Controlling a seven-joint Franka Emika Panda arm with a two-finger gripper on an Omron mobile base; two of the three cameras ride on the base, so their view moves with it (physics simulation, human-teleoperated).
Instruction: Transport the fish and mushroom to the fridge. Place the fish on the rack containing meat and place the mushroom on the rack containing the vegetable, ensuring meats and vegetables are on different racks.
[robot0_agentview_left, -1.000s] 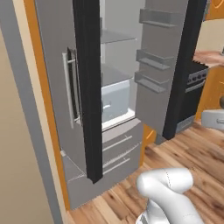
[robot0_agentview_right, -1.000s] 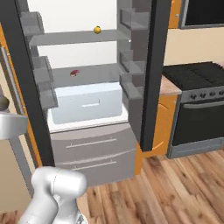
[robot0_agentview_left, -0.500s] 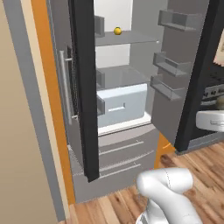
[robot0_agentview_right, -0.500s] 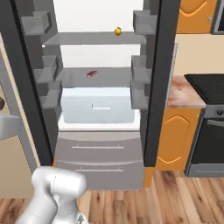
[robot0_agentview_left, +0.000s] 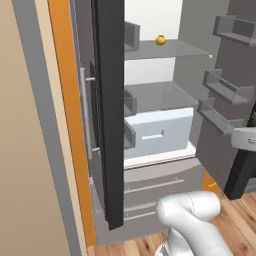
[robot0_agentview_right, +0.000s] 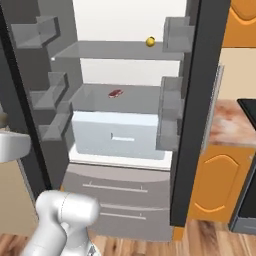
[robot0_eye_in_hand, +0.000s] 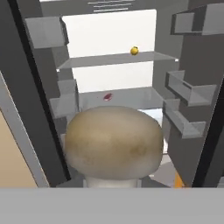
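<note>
Hand view: unlabelled mushroom (robot0_eye_in_hand: 114, 144) before the open fridge (robot0_eye_in_hand: 109, 78).

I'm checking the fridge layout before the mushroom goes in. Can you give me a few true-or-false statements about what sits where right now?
1. The yellow-orange ball sits on the upper glass shelf. True.
2. The dark-red meat chunk lies on the same shelf as the ball. False: it lies on the lower shelf, one level below.
3. The mushroom is close in front of the hand camera, outside the fridge. True.
4. The fridge doors are closed. False: both stand open, showing shelves and door bins.
5. The white drawer sits above the meat chunk. False: it sits below the meat's shelf.
</note>
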